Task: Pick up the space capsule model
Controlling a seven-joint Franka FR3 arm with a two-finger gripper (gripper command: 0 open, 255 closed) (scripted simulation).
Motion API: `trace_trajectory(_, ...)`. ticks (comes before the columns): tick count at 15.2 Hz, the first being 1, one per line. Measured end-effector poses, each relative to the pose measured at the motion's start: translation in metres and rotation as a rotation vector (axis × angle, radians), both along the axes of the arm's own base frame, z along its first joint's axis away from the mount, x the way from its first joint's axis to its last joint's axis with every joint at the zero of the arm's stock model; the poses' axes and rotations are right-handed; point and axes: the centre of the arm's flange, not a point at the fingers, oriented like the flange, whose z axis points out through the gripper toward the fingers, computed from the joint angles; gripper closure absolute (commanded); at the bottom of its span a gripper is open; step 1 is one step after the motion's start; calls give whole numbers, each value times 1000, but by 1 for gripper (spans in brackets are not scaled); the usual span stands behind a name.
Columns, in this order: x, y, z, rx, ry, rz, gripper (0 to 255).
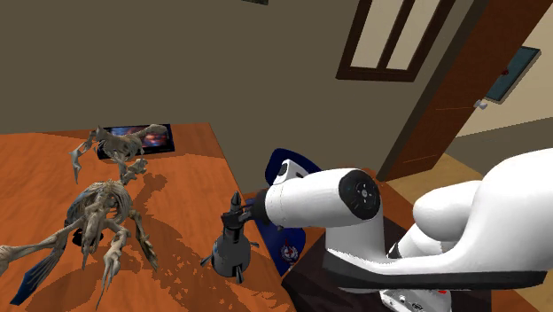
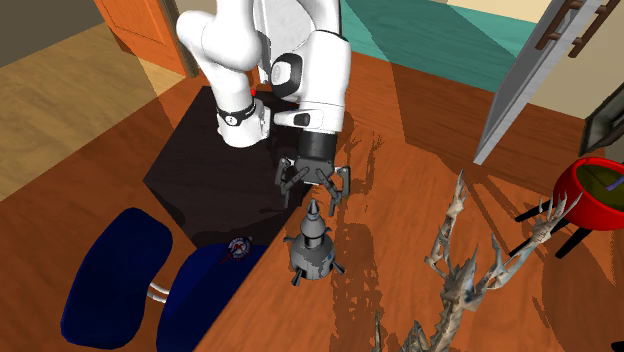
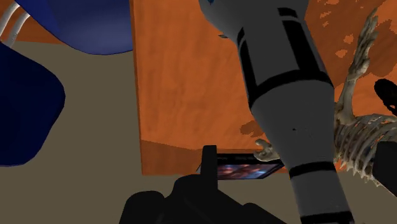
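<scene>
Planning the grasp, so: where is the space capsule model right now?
The space capsule model stands upright near the edge of the wooden table, low in the middle of the shoulder view. It is right of the nearer skeleton figure, and the gripper is close beside its upper part.

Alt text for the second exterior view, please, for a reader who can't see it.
An open black claw on a white arm reaches in from the side at the upper part of a grey space capsule model, upright near the edge of a wooden table. A skeleton model is nearby.
</scene>
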Motion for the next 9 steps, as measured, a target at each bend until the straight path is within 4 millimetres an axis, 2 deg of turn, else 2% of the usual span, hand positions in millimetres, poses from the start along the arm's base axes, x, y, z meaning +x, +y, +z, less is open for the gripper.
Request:
trace_trajectory(2, 0, 10, -16, 0, -16, -1, 0)
trace_trajectory(8, 3, 12, -48, 1, -20, -2, 0)
trace_trajectory(9, 3, 11, -50, 1, -20, -2, 255)
